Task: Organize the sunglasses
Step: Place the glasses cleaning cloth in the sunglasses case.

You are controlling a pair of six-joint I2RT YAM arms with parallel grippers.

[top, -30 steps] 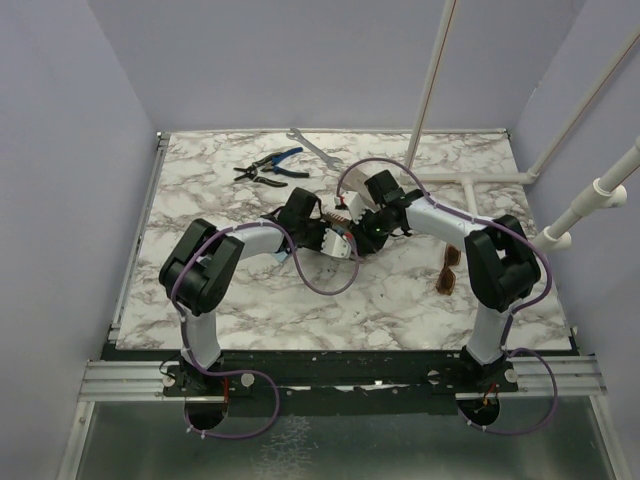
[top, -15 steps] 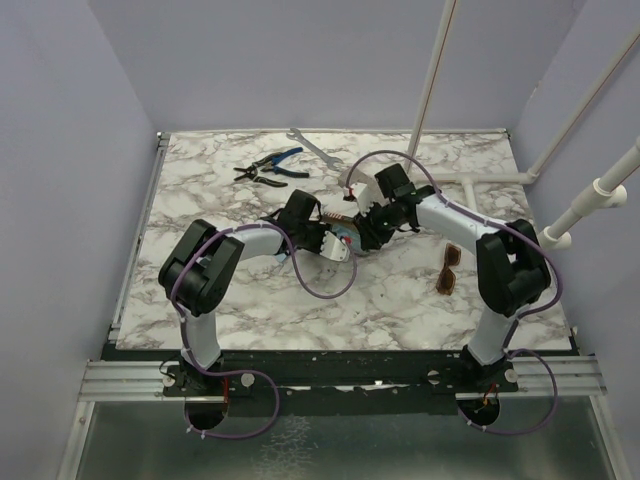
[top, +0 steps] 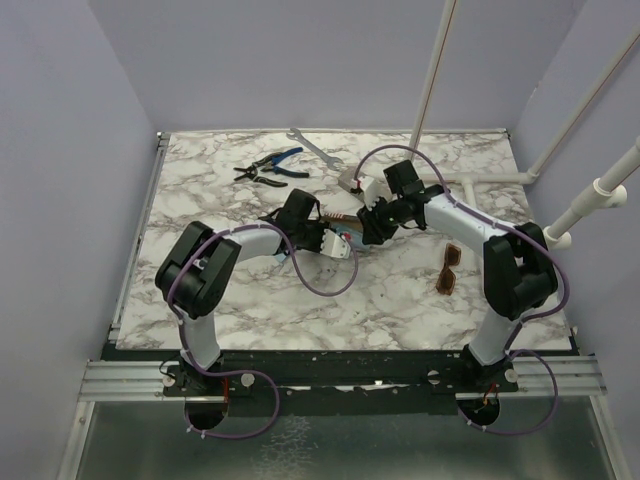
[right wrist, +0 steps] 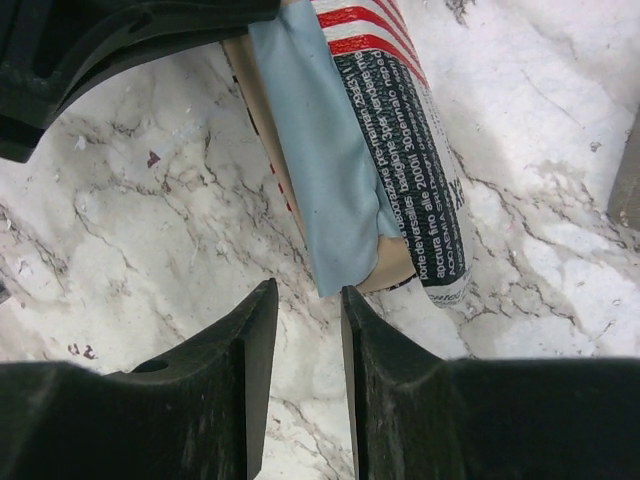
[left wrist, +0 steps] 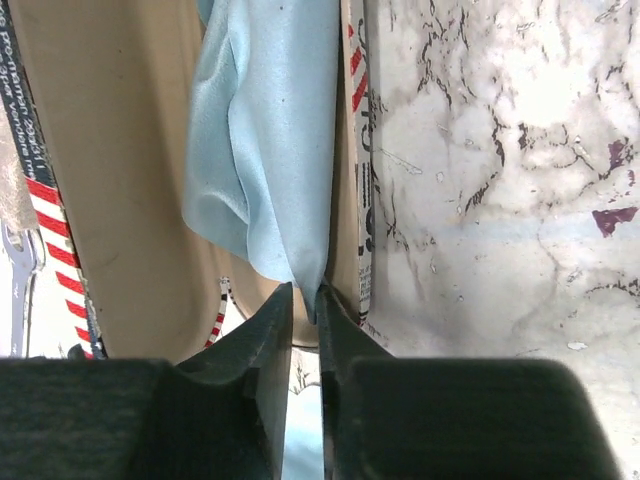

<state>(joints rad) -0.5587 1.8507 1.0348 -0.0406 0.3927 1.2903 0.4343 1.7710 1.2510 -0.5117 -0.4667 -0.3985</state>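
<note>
The sunglasses (top: 449,270), amber lenses in a thin dark frame, lie on the marble at the right, apart from both grippers. My left gripper (top: 336,241) is at the table's middle, just opening at a corner of the light blue cloth (left wrist: 265,150). The cloth lies in the open case (left wrist: 120,200), which has a beige inside and a red-and-white striped edge. My right gripper (top: 371,226) is just right of the case. In the right wrist view it (right wrist: 310,300) is open and empty, its tips just short of the cloth's edge (right wrist: 320,180) and the case's printed end (right wrist: 410,170).
Blue-handled pliers (top: 268,165) and a steel wrench (top: 312,148) lie at the back of the table. White pipes (top: 430,80) stand at the back right, and another pipe (top: 590,190) slants over the right edge. Lilac walls close in the left, back and right sides.
My right gripper has drawn back from the case, up and to the right, and its arm has swung right. The left gripper has stayed on the cloth.
</note>
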